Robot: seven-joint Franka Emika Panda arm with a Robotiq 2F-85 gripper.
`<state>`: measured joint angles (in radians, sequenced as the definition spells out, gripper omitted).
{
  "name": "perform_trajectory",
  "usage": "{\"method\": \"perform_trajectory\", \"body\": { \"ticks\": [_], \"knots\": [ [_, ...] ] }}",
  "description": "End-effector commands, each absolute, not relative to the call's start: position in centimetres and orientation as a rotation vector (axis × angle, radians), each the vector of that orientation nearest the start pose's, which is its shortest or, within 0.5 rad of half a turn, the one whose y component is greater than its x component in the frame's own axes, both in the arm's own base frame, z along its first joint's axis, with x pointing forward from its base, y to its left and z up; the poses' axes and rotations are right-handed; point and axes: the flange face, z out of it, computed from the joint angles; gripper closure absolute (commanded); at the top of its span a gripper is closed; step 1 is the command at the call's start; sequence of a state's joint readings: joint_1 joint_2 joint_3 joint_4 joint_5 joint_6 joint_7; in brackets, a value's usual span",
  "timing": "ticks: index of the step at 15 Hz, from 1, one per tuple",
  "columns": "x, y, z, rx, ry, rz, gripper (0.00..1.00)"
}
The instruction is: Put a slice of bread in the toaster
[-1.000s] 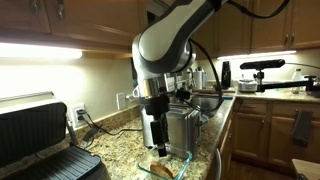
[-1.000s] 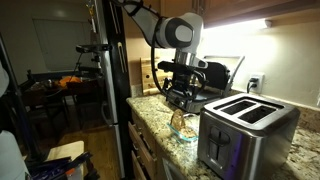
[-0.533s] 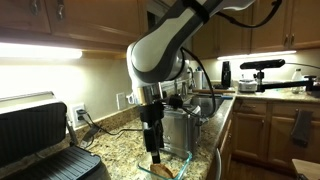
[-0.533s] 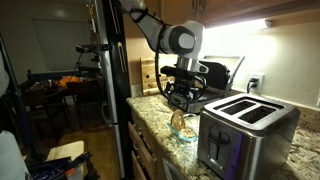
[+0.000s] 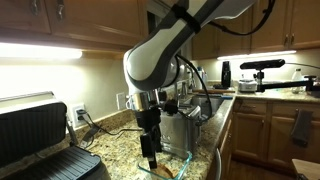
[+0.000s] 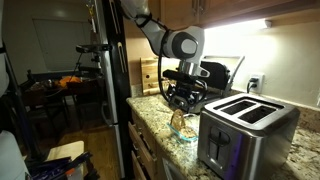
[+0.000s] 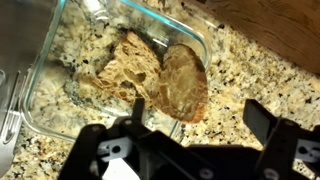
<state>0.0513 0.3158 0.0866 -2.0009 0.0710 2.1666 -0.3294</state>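
Obscured: in the wrist view the glass dish [image 7: 60, 100] is cut off at the upper edge. In an exterior view the dish [image 5: 174, 166] sits at the bottom edge of the picture, half behind the arm, its contents only a brown smudge. Tool: gripper [image 7: 195, 122], pointing down over the dish, fingers [image 7: 108, 150] spread wide, nothing between them; whether they touch the bread cannot be told. Container: clear glass dish on the speckled granite counter [image 7: 262, 70], holding the slice of bread [image 7: 186, 82], rounded with a darker crust, which overlaps a second, more ragged slice [image 7: 122, 68] beside it. Toaster [image 6: 246, 124]: stainless steel, two top slots showing no bread, standing just beside the dish. Contact grill [image 5: 38, 140]: black, lid raised, well apart along the counter.
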Motion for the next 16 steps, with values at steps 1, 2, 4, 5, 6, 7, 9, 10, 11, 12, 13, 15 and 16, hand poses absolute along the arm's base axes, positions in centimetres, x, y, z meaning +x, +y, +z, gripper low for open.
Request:
{"method": "perform_trajectory", "body": {
  "ticks": [1, 2, 4, 5, 6, 7, 9, 10, 11, 12, 13, 15, 16],
  "knots": [
    [58.3, 8.3, 28.6, -2.988, -0.597, 0.201, 0.0],
    [58.4, 8.3, 28.4, -2.988, -0.594, 0.205, 0.0],
    [58.4, 8.3, 28.1, -2.986, -0.59, 0.211, 0.0],
    [58.4, 8.3, 28.0, -2.986, -0.588, 0.213, 0.0],
    [58.4, 8.2, 28.0, -2.986, -0.585, 0.214, 0.0],
    [58.4, 8.2, 27.9, -2.986, -0.582, 0.216, 0.0],
    [58.5, 8.2, 27.7, -2.987, -0.576, 0.218, 0.0],
    [58.6, 8.2, 27.6, -2.987, -0.571, 0.22, 0.0],
    [58.6, 8.2, 27.5, -2.987, -0.568, 0.223, 0.0],
    [58.6, 8.2, 27.4, -2.987, -0.566, 0.225, 0.0],
    [58.7, 8.2, 27.3, -2.986, -0.565, 0.225, 0.0],
    [58.7, 8.2, 27.3, -2.987, -0.562, 0.226, 0.0],
    [58.7, 8.1, 27.3, -2.987, -0.561, 0.226, 0.0]
  ]
}}
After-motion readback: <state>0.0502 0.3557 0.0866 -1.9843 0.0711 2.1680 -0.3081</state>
